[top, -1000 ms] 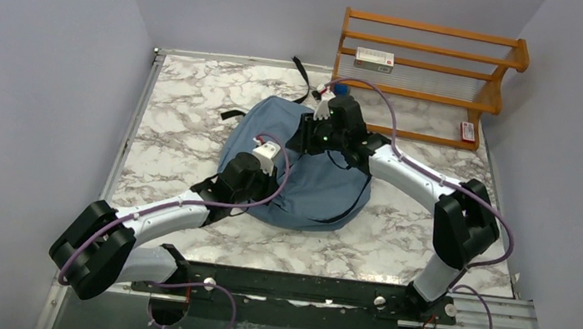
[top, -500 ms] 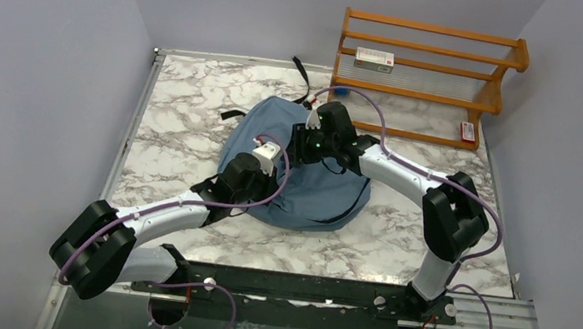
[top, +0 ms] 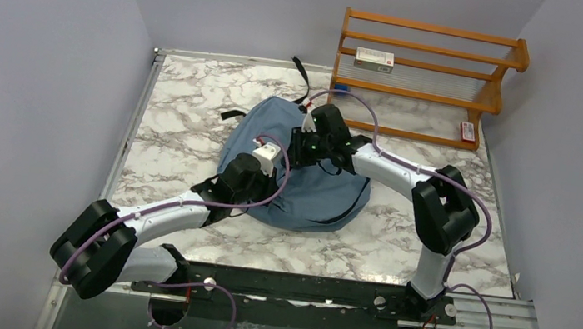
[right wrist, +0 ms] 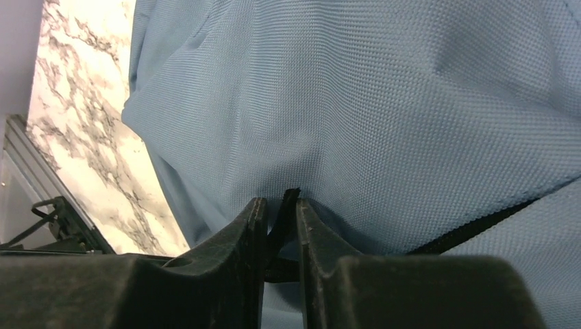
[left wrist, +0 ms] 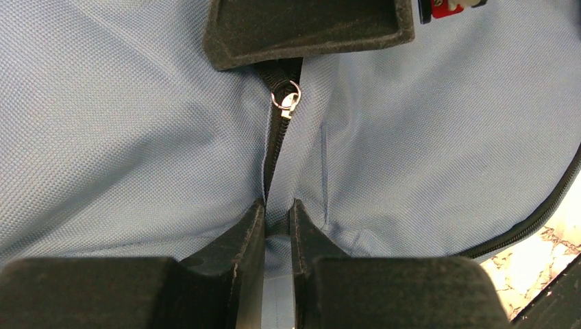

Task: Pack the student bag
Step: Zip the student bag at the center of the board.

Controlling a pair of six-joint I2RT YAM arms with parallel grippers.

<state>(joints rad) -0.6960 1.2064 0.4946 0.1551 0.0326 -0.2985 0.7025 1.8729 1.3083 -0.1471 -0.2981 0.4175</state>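
Left gripper (left wrist: 277, 209) is clamped on a fold of the student bag (top: 310, 192) at its zipper, and the right gripper (right wrist: 279, 202) is closing on a thin dark tab of it. We see the bag in the middle of the marble table (top: 185, 118). At 1 o'clock stands a wooden rack (top: 429, 72) holding a white box (top: 374, 56) and a small red box (top: 468, 131). A black pad (left wrist: 308, 27) covers the zipper just at 12 o'clock from the silver zipper ring (left wrist: 286, 100).

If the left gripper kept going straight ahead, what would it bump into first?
Probably the metal zipper pull, which lies straight ahead of the left gripper; the gripper itself is pinching the student bag fabric.
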